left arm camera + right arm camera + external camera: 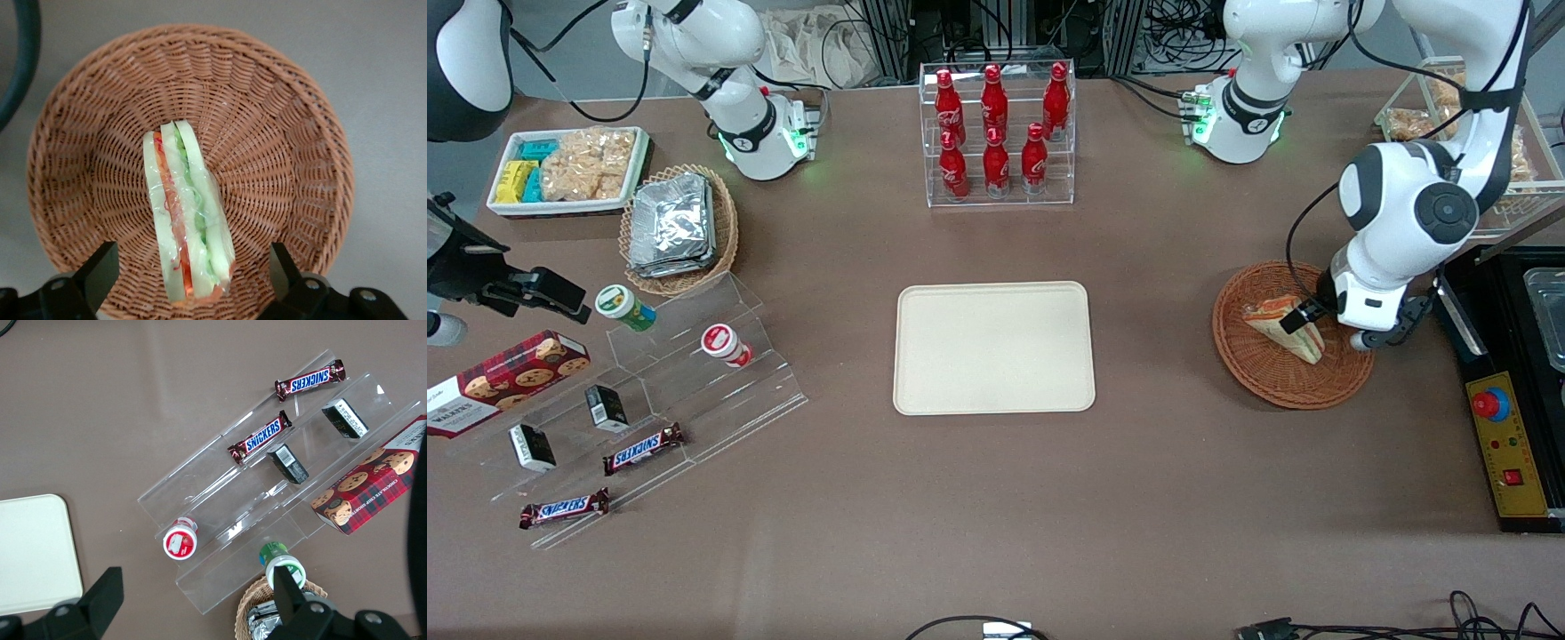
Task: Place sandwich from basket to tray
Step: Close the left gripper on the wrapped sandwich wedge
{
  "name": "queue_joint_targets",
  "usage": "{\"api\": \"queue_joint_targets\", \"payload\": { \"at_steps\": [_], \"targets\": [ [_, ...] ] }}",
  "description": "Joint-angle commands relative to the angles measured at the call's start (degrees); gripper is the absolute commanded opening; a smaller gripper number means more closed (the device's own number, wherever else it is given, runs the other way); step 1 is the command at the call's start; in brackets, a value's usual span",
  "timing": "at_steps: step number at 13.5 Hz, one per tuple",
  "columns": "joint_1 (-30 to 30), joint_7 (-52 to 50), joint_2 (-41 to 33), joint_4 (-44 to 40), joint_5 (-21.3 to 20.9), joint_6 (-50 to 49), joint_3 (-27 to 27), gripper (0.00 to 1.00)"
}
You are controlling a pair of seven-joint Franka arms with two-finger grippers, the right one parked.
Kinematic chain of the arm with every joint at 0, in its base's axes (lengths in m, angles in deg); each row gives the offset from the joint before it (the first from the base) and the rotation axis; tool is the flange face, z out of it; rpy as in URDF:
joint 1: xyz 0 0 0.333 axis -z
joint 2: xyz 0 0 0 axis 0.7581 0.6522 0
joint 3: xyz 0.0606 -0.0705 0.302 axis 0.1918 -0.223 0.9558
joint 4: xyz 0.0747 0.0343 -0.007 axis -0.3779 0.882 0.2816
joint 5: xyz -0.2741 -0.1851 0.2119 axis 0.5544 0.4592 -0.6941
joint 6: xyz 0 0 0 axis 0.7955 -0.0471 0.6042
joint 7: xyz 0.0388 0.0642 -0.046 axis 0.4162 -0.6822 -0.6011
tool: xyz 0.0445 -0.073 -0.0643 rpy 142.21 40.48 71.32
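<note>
The sandwich (1287,327) (187,220), a clear-wrapped wedge of white bread with orange, red and green layers, lies in the round brown wicker basket (1254,378) (280,133) toward the working arm's end of the table. My gripper (1329,327) (192,252) hangs well above the basket, open. Both fingertips are still well above the sandwich, with a gap between each and the wrap. The cream tray (994,348) (33,553) lies flat at the table's middle with nothing on it.
A black control box with a red button (1491,404) stands close beside the basket. A clear rack of red cola bottles (996,133) stands farther from the camera than the tray. An acrylic stand with snack bars (645,449) and a basket of foil packs (676,227) are toward the parked arm's end.
</note>
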Motion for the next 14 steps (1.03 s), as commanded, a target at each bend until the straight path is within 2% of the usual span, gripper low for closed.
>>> {"api": "queue_joint_targets", "payload": {
  "at_steps": [1,9,10,12,14],
  "targets": [
    [0.26,-2.16,0.04,3.47,-0.72,4.36,-0.02,1.0],
    [0.26,-3.22,3.73,6.82,-0.72,11.05,-0.02,1.0],
    [0.26,-3.22,3.82,6.82,-0.72,11.05,-0.02,0.93],
    [0.17,-3.22,3.82,6.73,-0.81,11.05,0.07,0.53],
    [0.17,-3.13,4.09,6.65,-0.72,11.05,0.07,0.07]
  ]
}}
